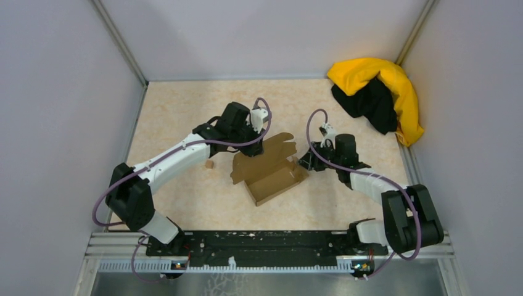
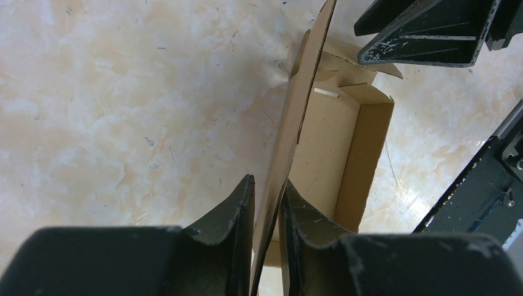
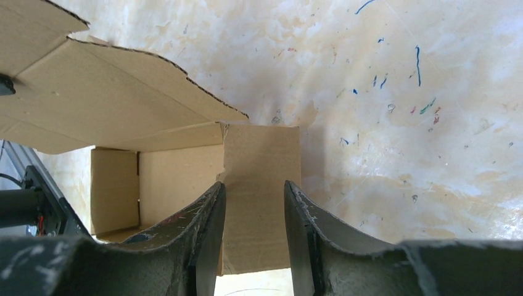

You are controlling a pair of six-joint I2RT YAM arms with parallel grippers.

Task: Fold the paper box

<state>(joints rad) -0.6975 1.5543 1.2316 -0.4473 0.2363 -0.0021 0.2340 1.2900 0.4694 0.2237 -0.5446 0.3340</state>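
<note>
The box (image 1: 274,179) sits mid-way across the table (image 1: 179,117), between my arms, its long axis running left to right, a little skewed. My left gripper (image 2: 266,185) is clamped on the lid (image 2: 296,111), which stands upright along the far long side, edge-on between the fingers. My right gripper (image 3: 254,188) is partly open at the right short end and holds nothing; the end flap (image 3: 262,154) shows just ahead between its fingers. The hollow lies nearward of the lid, so I judge the left arm should swing it toward me
</note>
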